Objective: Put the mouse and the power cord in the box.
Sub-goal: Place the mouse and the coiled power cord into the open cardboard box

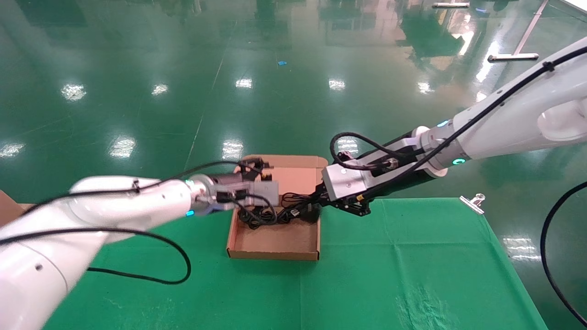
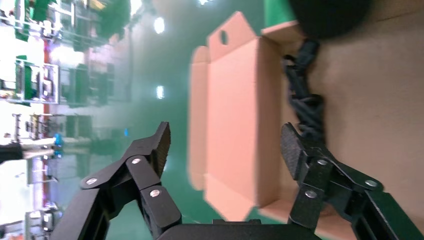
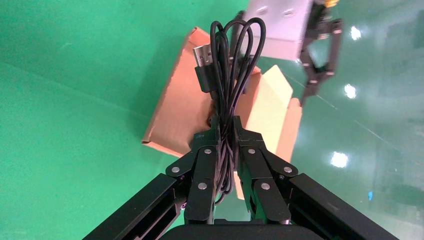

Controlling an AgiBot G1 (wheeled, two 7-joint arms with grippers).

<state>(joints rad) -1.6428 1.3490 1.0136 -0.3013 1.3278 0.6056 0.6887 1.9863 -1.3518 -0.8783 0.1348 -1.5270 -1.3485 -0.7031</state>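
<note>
The open brown box (image 1: 273, 254) sits at the table's back edge, its lid (image 1: 293, 162) standing up behind. My right gripper (image 1: 316, 201) hangs over the box's right wall. In the right wrist view this right gripper (image 3: 226, 125) is shut on the mouse's thin coiled cable (image 3: 230, 55), whose USB plug (image 3: 202, 52) sticks out beyond. A rounded black body, apparently the mouse (image 2: 330, 12), shows at that end of the box. The power cord (image 2: 305, 100) lies inside along the back wall. My left gripper (image 2: 226, 137) is open and empty, straddling the back wall.
A green cloth (image 1: 412, 256) covers the table, and shiny green floor lies beyond its back edge. A metal clip (image 1: 474, 201) holds the cloth at the back right corner. A cardboard piece (image 1: 7, 206) pokes in at the far left. My left arm's cable (image 1: 137, 256) loops over the cloth.
</note>
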